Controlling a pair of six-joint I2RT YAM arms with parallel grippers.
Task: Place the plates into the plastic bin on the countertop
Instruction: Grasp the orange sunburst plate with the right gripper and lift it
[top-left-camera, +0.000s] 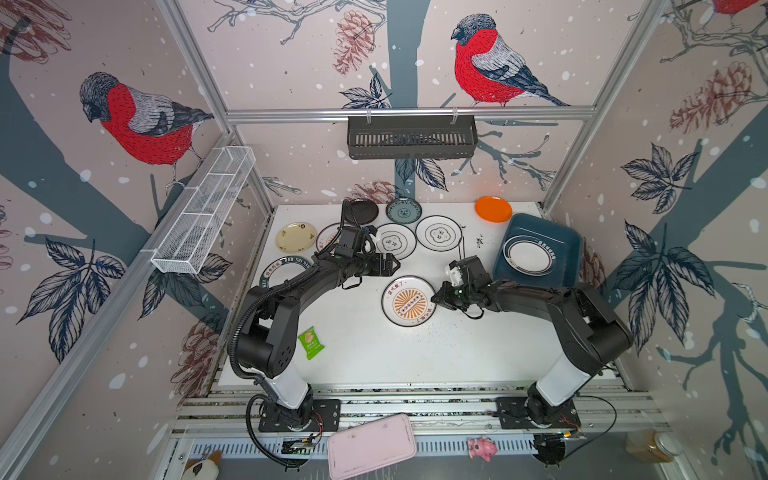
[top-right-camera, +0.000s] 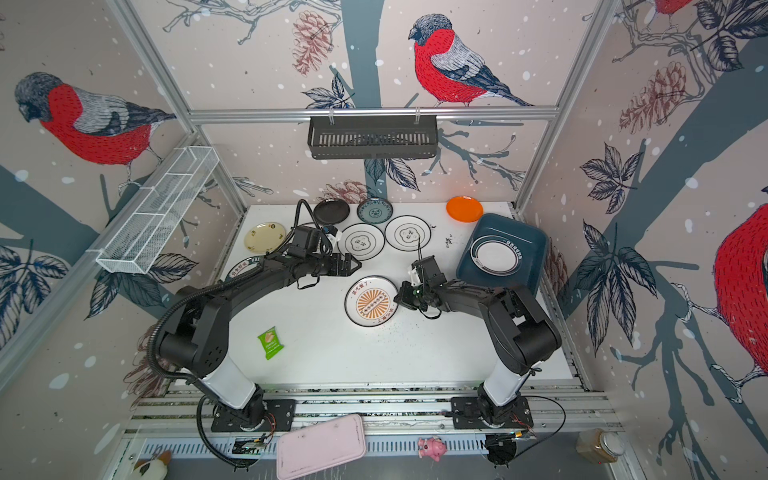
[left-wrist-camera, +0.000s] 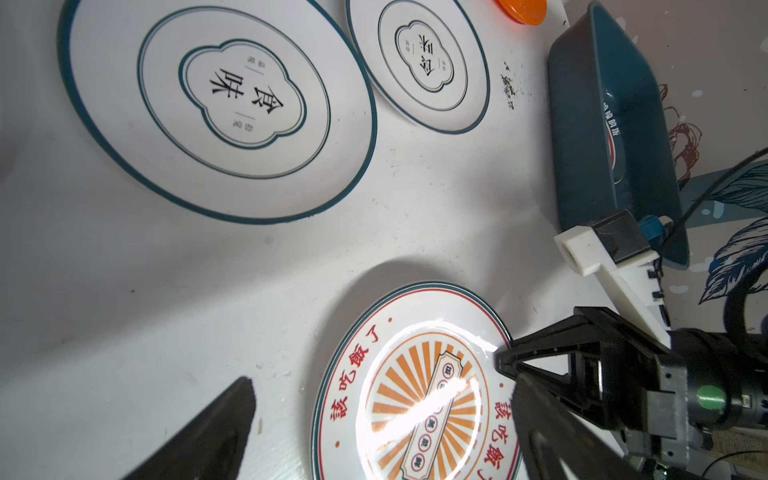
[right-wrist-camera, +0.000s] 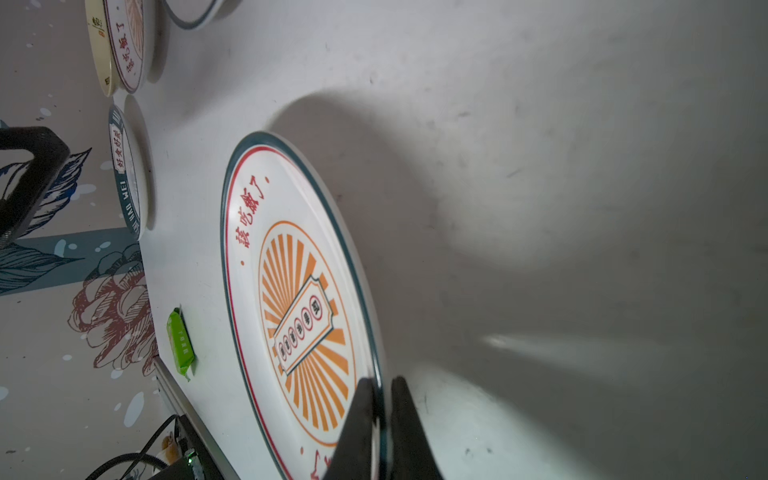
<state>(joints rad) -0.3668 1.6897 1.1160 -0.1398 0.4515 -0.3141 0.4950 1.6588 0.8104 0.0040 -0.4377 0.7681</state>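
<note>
**Item:** sunburst plate (top-left-camera: 409, 305), white with a dark rim and orange rays, face up near the middle of the countertop (top-left-camera: 374, 361), apart from the other plates. **Holder:** right gripper (right-wrist-camera: 380, 401), its fingers (right-wrist-camera: 361, 419) pinched together on the plate's edge nearest that arm, one on the upper face and one outside the rim. An edge pinch is likely the only purchase so flat a plate offers. Whether the gripped edge has left the surface cannot be told. **Destination:** plastic bin (top-left-camera: 540, 226), dark teal, at the right back of the countertop, just behind the right gripper, so this arm has the short carry. **Bin contents:** one white ringed plate (top-left-camera: 530, 254) lying flat, apparently leaving room to stack on top. **Left gripper** (top-left-camera: 394, 264): fingers wide apart and holding nothing, hovering between the sunburst plate and the back rows, probably kept clear of the lift. **Awaiting transfer, all flat on the countertop:** a white dark-rimmed plate (top-left-camera: 395, 241) and its twin (top-left-camera: 438, 232); teal-patterned plate (top-left-camera: 403, 210); black plate (top-left-camera: 363, 210); cream plate (top-left-camera: 296, 237); orange plate (top-left-camera: 493, 209), close to the bin's back corner; lettered plate (top-left-camera: 282, 270), part hidden under the left arm. **Not for the bin:** green packet (top-left-camera: 310, 343), near the left arm's base.
</note>
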